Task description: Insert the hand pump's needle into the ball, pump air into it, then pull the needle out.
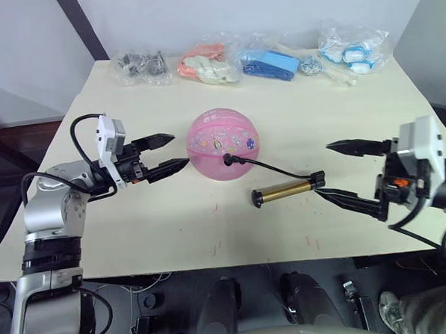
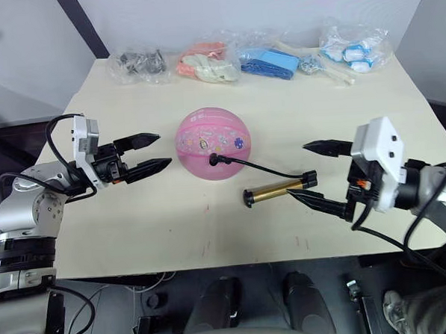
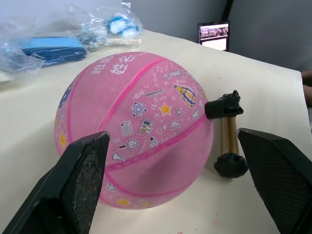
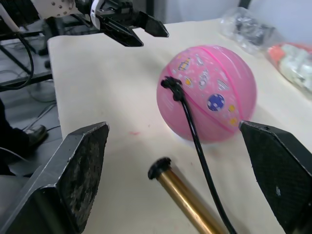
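A wide cream tabletop [image 1: 137, 239] carries everything here. Along its far edge lies a row of clear plastic bags: dark metal bits [image 1: 139, 66] at the left, then an orange and white bundle [image 1: 206, 67], a blue packet [image 1: 271, 64], and blue-and-white pieces [image 1: 352, 52] at the right.

In the middle sits the ball [image 1: 224, 145], pink, round, dotted with small printed pictures, resting on the tabletop. Just beside it, toward the robot's left, the left end effector [image 1: 174, 153] hangs level with the ball, its two black fingers spread apart with nothing between them, tips close to the ball but not touching.

On the other side, the right end effector [image 1: 334, 170] is spread wide as well, empty, one finger high, the other low, both well above the tabletop.

The hand pump [image 1: 288, 189] lies flat on the tabletop in front of the ball, a gold tube with black ends. Its thin black hose [image 1: 272, 168] curves up to the ball, and its black end fitting [image 4: 170, 84] sits against the ball's side. The needle itself is hidden there.
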`<state>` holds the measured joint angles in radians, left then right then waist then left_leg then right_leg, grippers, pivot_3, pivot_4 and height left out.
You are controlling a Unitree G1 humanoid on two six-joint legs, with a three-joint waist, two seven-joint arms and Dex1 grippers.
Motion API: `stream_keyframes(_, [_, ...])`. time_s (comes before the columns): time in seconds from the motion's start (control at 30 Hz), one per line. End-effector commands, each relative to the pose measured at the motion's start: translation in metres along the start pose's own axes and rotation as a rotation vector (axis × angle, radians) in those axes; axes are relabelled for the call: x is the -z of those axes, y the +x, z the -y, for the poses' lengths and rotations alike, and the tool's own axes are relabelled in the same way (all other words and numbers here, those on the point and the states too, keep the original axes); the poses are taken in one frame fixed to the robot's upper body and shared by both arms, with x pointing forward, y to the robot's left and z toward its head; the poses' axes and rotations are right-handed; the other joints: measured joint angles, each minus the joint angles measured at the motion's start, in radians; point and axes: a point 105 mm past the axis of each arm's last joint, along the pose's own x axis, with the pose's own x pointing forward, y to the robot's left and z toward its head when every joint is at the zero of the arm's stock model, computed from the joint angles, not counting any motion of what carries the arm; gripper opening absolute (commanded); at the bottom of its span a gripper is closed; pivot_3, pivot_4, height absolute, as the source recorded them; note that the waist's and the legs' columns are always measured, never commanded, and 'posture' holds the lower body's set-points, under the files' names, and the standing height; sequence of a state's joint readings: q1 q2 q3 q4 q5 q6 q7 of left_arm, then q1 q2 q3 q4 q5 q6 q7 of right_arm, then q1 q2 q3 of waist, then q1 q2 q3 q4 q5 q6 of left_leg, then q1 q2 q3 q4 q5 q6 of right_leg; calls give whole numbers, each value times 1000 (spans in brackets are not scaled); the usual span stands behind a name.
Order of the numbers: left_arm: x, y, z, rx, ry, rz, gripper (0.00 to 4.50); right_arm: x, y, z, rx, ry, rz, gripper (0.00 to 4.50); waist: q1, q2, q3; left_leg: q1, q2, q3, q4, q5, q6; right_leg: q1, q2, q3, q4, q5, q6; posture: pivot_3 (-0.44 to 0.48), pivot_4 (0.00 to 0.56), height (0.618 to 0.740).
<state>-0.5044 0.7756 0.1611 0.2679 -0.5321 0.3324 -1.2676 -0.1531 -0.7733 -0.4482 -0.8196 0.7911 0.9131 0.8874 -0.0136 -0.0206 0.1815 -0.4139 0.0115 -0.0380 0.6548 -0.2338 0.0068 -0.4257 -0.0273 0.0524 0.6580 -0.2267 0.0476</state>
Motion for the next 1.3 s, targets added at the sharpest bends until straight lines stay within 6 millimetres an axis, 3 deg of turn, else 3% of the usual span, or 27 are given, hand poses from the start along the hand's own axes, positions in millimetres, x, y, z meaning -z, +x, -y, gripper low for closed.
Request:
stream_keyframes(0.03, [-14,9,-6,27,59,16,4468,-12,-13,-8,30,-58,15,4475,0,0,0,0,0,0,1,0,0,0,0,0,0,0,0,0,150,740])
stream_keyframes(0.37, [-26,40,-18,72,88,49,4468,-14,-14,-11,60,-54,11,4475,-1,-2,0,0,0,0,6,0,0,1,0,0,3,0,1,0,150,740])
stream_keyframes(0.53, [-13,59,-25,42,127,-6,4468,-16,-11,-10,64,-68,7,4475,0,-2,0,-1,0,0,11,0,0,3,0,0,3,1,3,0,150,740])
stream_keyframes(0.67, [13,62,-33,-1,162,-115,4468,-17,-3,-12,36,-76,6,4475,-3,-2,0,0,0,1,12,0,0,3,0,2,3,1,4,0,150,740])
stream_keyframes(0.93, [21,64,-35,-7,178,-141,4468,-18,21,-14,-5,-88,22,4475,-1,-2,-1,6,0,1,15,0,1,11,0,2,4,-2,5,0,150,740])
stream_keyframes(1.17, [22,69,-37,-30,165,-150,4468,-1,95,10,20,-197,-62,4475,-5,-2,-2,11,1,2,14,0,1,14,1,3,4,-2,4,0,150,740])
stream_keyframes(1.3, [20,71,-38,-41,163,-149,4468,-4,133,20,15,-262,-64,4475,1,-1,-2,11,1,3,14,0,1,14,1,3,4,-2,4,0,150,740])
